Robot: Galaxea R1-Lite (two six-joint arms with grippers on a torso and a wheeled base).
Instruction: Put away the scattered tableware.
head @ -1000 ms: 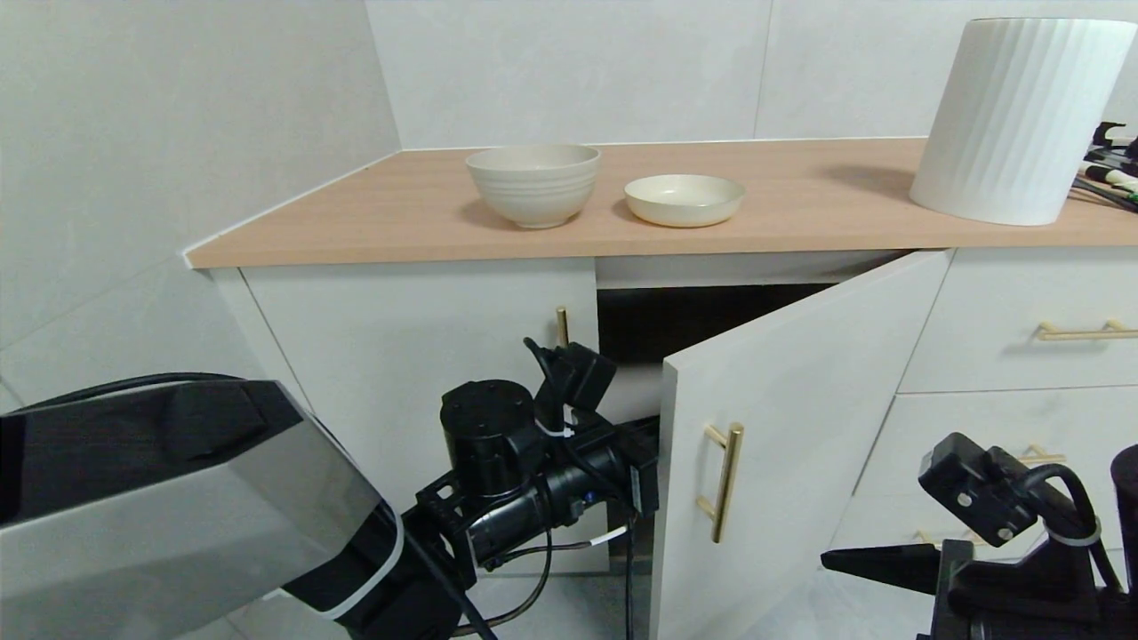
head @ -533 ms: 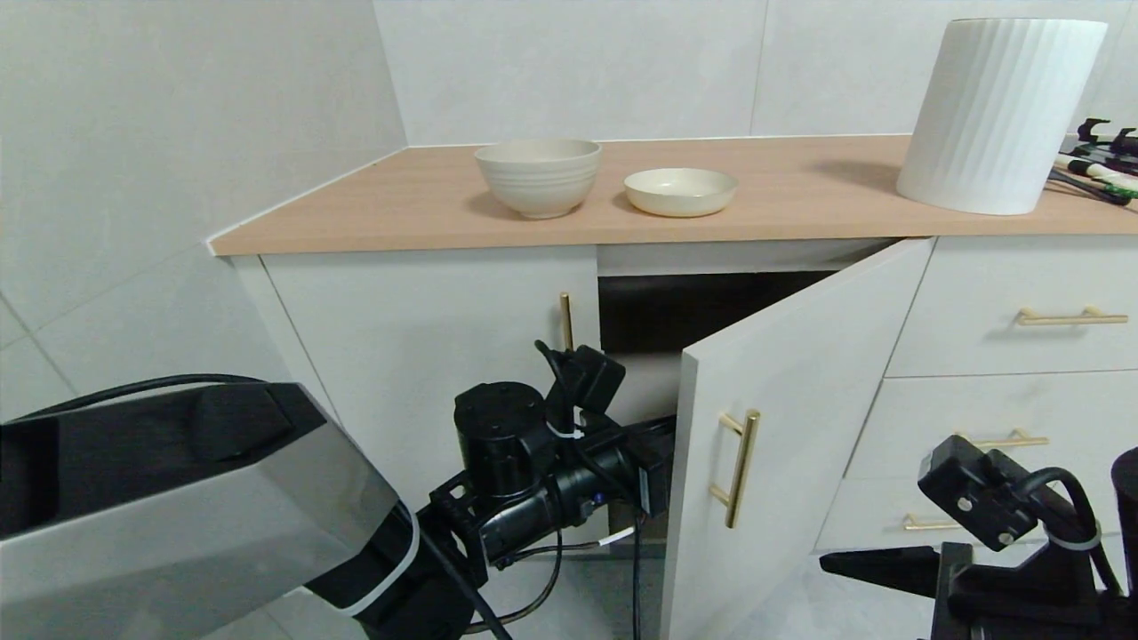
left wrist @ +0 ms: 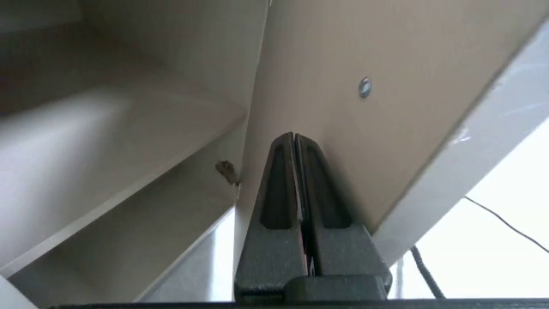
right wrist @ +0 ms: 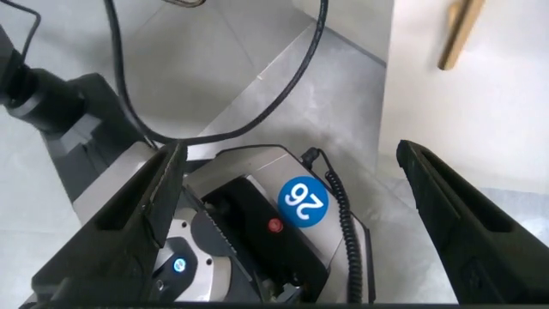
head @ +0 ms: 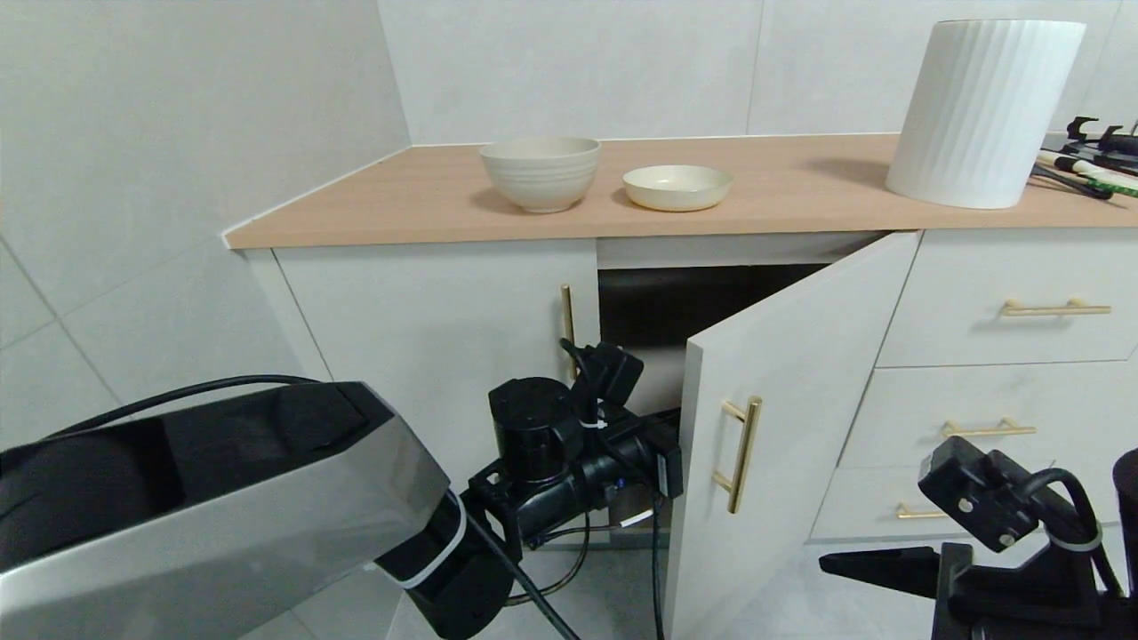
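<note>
Left gripper [left wrist: 294, 137], jaws pressed together, has pushed the cabinet door [head: 791, 373] wider from behind; right gripper [right wrist: 290, 154] sits low, jaws spread, empty; bowl [head: 540, 172] and dish [head: 677, 186] sit on the surface [head: 800, 191], so loading looks close.

We log a kitchen: tiled wall [head: 178, 133], wood countertop [head: 418, 203] carrying a bowl [head: 540, 172] and dish [head: 677, 188], white cabinet door [head: 800, 356], brass-handled drawers [head: 969, 284] below.

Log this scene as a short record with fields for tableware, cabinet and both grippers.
tableware: bowl and shallow dish apart on the counter
cabinet: door below the dish ajar
left gripper: shut, by the door's inner face
right gripper: open, empty, low right of the door
other: white ribbed container at the counter's right
</note>
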